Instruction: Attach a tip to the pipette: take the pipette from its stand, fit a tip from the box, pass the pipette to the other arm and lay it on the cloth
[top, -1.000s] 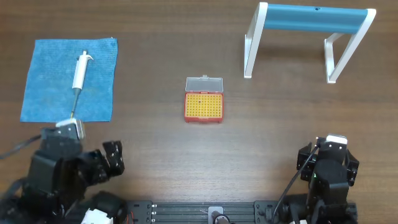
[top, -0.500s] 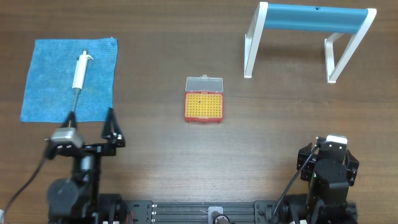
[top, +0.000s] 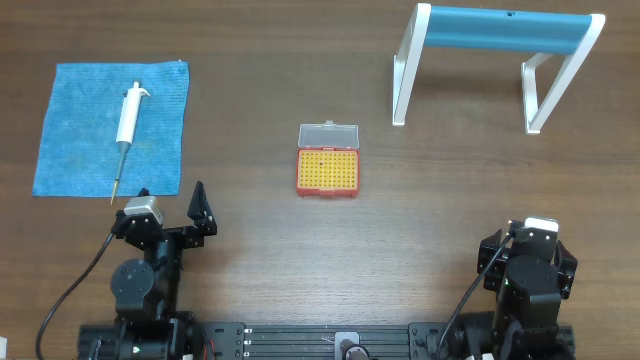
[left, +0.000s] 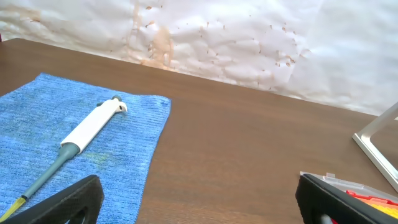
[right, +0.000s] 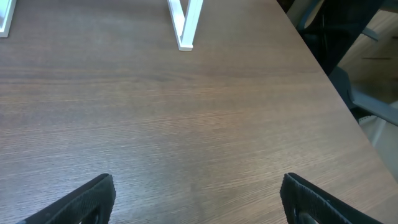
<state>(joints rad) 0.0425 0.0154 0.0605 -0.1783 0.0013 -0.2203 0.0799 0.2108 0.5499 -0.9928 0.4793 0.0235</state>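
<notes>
top: pipette (top: 127, 112) on cloth (top: 70, 150), long axis roughly along the arm's reach, tip end toward left gripper (top: 170, 212), the nearer arm.
left wrist: jaws wide open, empty, pipette ahead.
right wrist: right gripper (right: 199, 205) open, empty, far from cloth.

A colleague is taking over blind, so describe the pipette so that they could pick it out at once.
Find the blue cloth at the top view's left. The pipette lies along it, a white body narrowing to a grey shaft and a thin yellow tip at the cloth's near edge. Nothing else lies on the cloth; the orange tip box sits apart at mid-table.
</notes>
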